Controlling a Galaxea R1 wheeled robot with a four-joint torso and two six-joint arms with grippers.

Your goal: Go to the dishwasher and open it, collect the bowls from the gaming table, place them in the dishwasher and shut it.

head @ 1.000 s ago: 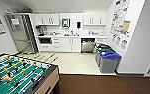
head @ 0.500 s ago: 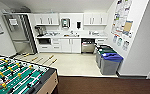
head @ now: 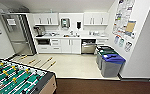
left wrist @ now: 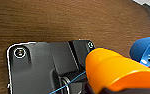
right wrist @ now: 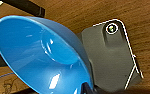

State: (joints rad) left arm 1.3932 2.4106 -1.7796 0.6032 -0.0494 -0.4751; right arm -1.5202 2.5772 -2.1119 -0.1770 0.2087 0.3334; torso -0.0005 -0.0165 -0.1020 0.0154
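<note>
The dishwasher [head: 89,48] has a stainless front and sits under the far kitchen counter, right of the white cabinets, with a dark band above its front. In the left wrist view an orange bowl [left wrist: 116,72] hangs close over the brown floor with my left gripper [left wrist: 108,90] shut on it. The blue bowl [left wrist: 144,50] shows beside it. In the right wrist view the blue bowl [right wrist: 43,55] is tilted, inside up, and my right gripper [right wrist: 87,88] is shut on its rim. The gaming table is in view at the near left.
A green-field football table [head: 16,80] fills the near left corner. Grey bins with blue and green lids [head: 111,62] stand by the right wall near the dishwasher. A steel fridge [head: 17,35] is at the far left. Pale kitchen floor [head: 71,66] lies ahead of the dark floor.
The whole head picture has shifted slightly, with the kitchen a little closer, so the camera has moved forward. Nothing in the scene has moved on its own.
</note>
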